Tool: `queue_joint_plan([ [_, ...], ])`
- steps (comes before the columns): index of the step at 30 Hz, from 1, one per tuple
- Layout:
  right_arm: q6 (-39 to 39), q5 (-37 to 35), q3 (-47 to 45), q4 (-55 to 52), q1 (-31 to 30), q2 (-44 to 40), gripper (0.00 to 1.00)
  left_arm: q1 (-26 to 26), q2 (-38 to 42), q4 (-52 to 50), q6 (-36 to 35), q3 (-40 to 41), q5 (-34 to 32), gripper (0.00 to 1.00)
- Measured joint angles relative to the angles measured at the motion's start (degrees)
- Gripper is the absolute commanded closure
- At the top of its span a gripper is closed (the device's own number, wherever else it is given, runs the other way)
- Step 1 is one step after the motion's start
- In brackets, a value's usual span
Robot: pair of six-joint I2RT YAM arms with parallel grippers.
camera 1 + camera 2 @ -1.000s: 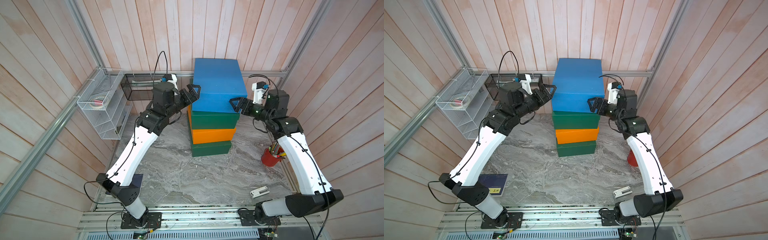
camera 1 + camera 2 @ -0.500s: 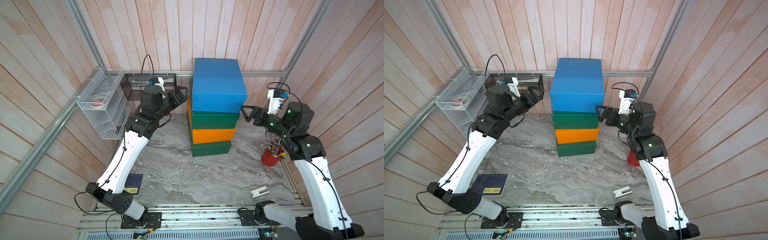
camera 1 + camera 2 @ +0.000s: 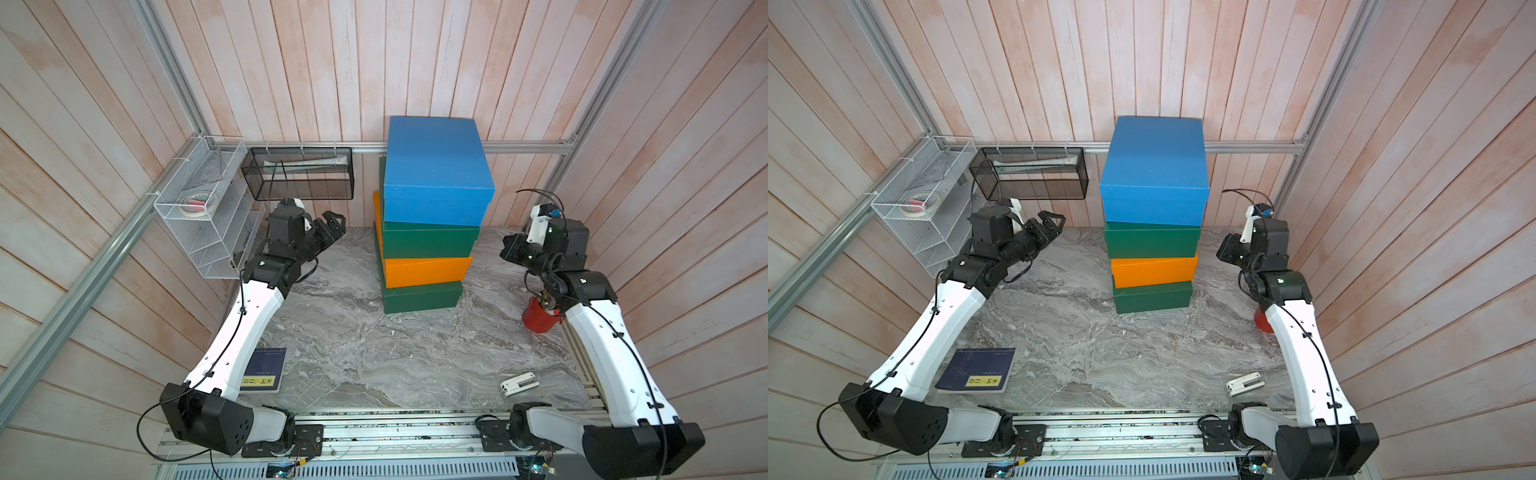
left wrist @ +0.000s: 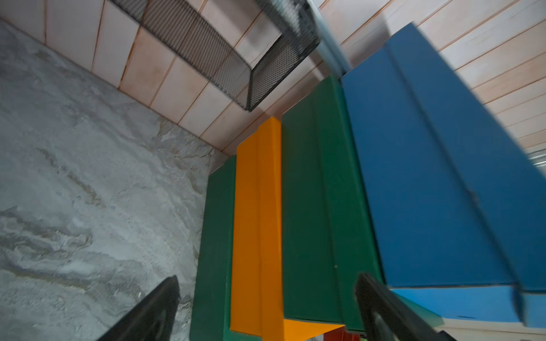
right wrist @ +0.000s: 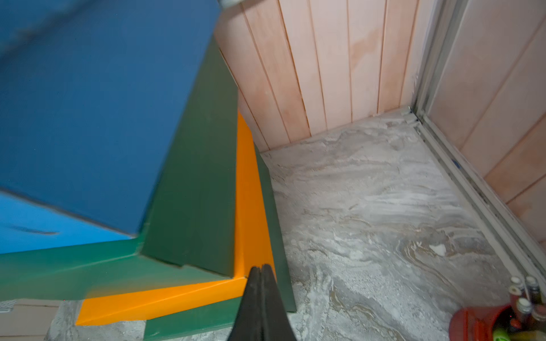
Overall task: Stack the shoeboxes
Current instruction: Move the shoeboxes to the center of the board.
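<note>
Four shoeboxes stand in one stack against the back wall in both top views. The blue one point(image 3: 436, 166) point(image 3: 1154, 166) is on top, slightly askew. Under it come a dark green box point(image 3: 428, 243), an orange box point(image 3: 424, 270) and a second dark green box point(image 3: 419, 297) on the tabletop. My left gripper point(image 3: 334, 218) point(image 4: 267, 277) hangs open to the left of the stack, touching nothing. On the stack's right my right gripper point(image 3: 505, 249) point(image 5: 260, 268) is shut and empty, clear of the boxes.
A black mesh basket point(image 3: 299, 174) and a white wire rack point(image 3: 199, 208) hang at the back left. A red cup point(image 3: 540, 320) of pens stands under my right arm. A dark blue book point(image 3: 264, 370) and a small white stapler-like thing point(image 3: 519, 382) lie near the front edge.
Both arms have drawn back and down from the blue box's sides. The right gripper has gone from open to shut. The left stays open.
</note>
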State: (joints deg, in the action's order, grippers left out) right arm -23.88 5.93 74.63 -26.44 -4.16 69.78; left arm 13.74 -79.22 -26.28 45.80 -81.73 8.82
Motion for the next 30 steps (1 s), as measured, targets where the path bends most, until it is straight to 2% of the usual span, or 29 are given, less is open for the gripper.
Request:
queue_joint_plan([
  [5, -1.57, 2.99, -5.51, 4.70, 4.11, 4.52, 0.97, -0.70, -2.60, 2.43, 0.48, 5.44, 2.29, 0.04],
  [11, -1.60, 6.45, -6.69, 9.62, 4.98, 11.61, 0.97, -2.14, -11.19, 6.64, 1.70, 7.85, 7.06, 0.06],
  [14, -2.25, 8.24, -8.09, 13.18, 6.32, 14.64, 0.94, -2.38, -15.41, 8.11, 2.10, 7.96, 8.22, 0.06],
  [19, -3.80, 12.26, -8.07, 17.31, 8.72, 22.49, 1.00, -2.43, -20.48, 11.10, 2.54, 7.91, 9.01, 0.06],
  [23, -4.50, 16.15, -5.42, 18.51, 8.68, 30.47, 1.00, -2.99, -26.10, 13.27, 3.56, 6.78, 10.12, 0.06],
  [30, -4.63, 18.23, -1.92, 19.61, 7.85, 37.53, 1.00, -3.67, -35.93, 15.98, 5.84, 1.99, 12.07, 0.07],
])
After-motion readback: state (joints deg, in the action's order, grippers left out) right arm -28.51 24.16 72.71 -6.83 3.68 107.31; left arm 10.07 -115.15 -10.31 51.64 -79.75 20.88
